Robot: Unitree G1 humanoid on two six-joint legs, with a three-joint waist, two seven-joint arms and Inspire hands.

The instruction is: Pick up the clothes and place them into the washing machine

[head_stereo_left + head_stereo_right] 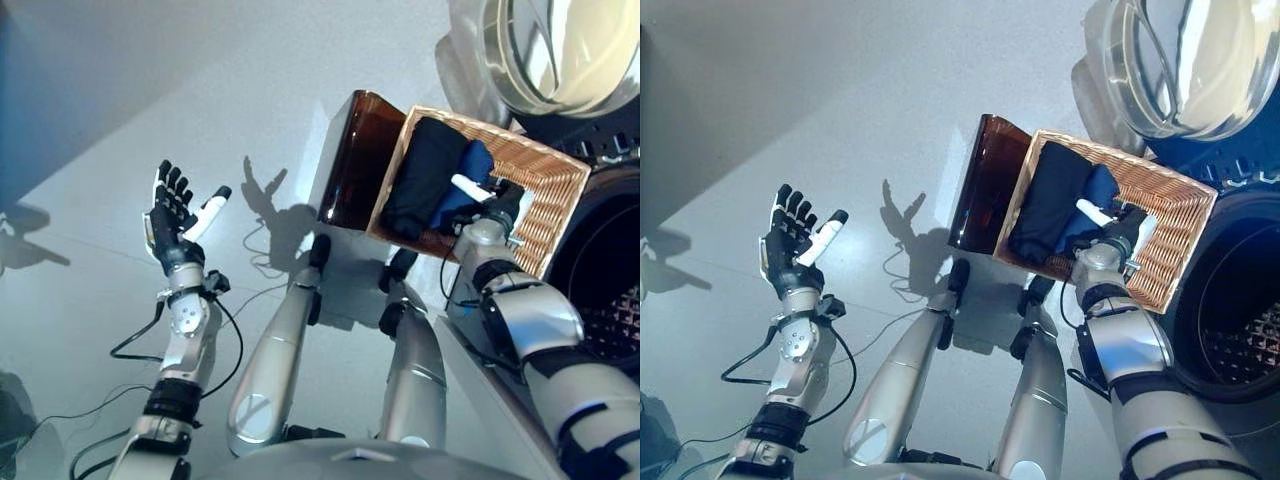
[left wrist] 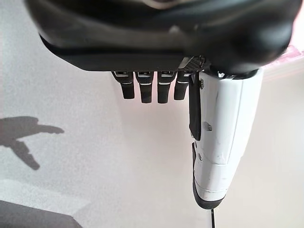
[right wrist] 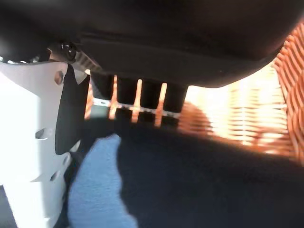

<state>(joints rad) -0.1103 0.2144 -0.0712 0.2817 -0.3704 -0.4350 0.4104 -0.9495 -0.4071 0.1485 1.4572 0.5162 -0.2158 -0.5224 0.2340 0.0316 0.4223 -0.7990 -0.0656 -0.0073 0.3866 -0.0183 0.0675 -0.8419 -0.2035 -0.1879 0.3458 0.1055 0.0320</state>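
- Left eye view, at about 9 o'clock: the robot's left hand (image 1: 172,224) is raised over the pale grey floor (image 1: 120,120), palm up, its dark fingers straight and spread, its white-covered thumb out to the side; it holds nothing.
- Toward 1 o'clock, a dark brown translucent box (image 1: 345,160) stands just beside a rectangular woven wicker basket (image 1: 555,190).
- Inside the basket lie a black folded garment (image 1: 425,170) and a blue garment (image 1: 462,185), touching each other.
- The right hand (image 1: 1118,226) reaches into the basket, fingers curled nearly shut at the clothes; whether they pinch cloth I cannot tell.
- At 3 o'clock, the washing machine's dark drum opening (image 1: 605,270) shows, its round glass door (image 1: 555,50) swung open at 1 o'clock.
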